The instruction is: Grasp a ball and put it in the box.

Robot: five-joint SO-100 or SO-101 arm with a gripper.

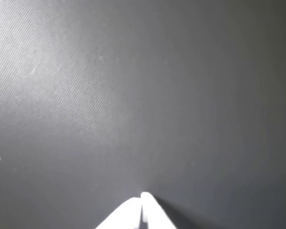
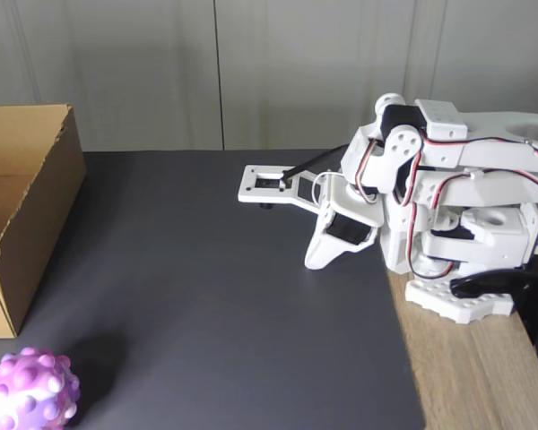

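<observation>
Soft, bumpy and light, the ball (image 2: 30,391) at seven o'clock suits our closed pincer (image 1: 143,196) squeezing its middle.

Wrist view: we note a soft glare band across the upper left of the dark mat (image 1: 86,95), dimming toward the right; gripper (image 1: 143,202) tips overexposed, blurred. Fixed view: even, bright daylight; the ball (image 2: 29,391) casts a soft shadow to its right.
</observation>
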